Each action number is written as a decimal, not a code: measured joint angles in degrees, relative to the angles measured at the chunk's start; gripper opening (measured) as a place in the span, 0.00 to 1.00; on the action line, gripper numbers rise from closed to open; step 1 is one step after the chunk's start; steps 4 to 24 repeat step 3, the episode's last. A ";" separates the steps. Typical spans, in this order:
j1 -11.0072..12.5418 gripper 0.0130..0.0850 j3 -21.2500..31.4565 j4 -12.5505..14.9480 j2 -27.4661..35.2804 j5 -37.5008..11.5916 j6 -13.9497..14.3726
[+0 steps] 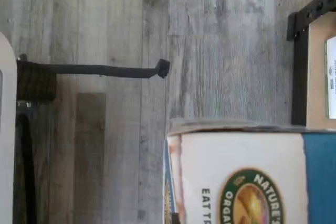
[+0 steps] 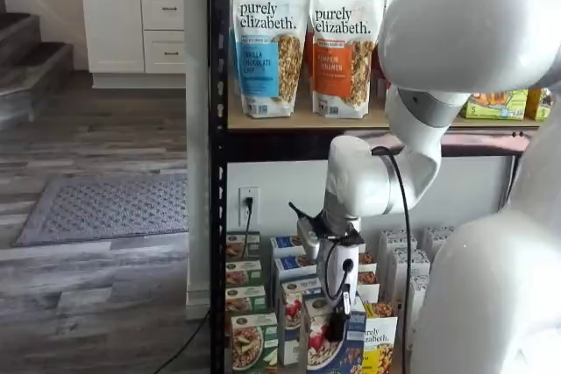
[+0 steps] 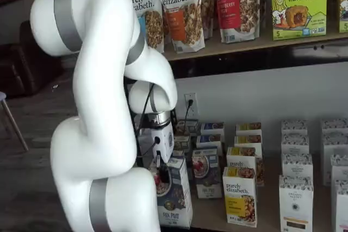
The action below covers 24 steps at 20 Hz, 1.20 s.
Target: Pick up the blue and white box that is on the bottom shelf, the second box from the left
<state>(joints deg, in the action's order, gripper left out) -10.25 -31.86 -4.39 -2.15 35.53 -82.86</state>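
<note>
Grey wood floor (image 1: 105, 24) fills the wrist view. The jaws pinch the blue and white box (image 3: 175, 199), seemingly lifted clear of the bottom shelf (image 3: 272, 218).

Glossy white plastic arm (image 3: 98, 112); the printed paperboard blue and white box (image 3: 175, 199) in its gripper (image 3: 161, 175) looks matt. Below, matt grey wood-grain floor (image 1: 105, 24), perhaps laminate.

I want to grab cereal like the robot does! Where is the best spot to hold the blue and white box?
Probably its top edge, coming down from above. The blue and white box is a tall, thin carton, so its narrow top fits between two fingers, and other cartons crowd the shelf around it. The gripper is shut on that top part.
</note>
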 joint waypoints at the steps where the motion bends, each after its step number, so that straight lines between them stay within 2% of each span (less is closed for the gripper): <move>1: -0.05 0.50 0.02 -0.07 -0.14 0.16 0.00; 24: -0.13 0.50 0.07 -0.06 -0.39 0.42 0.12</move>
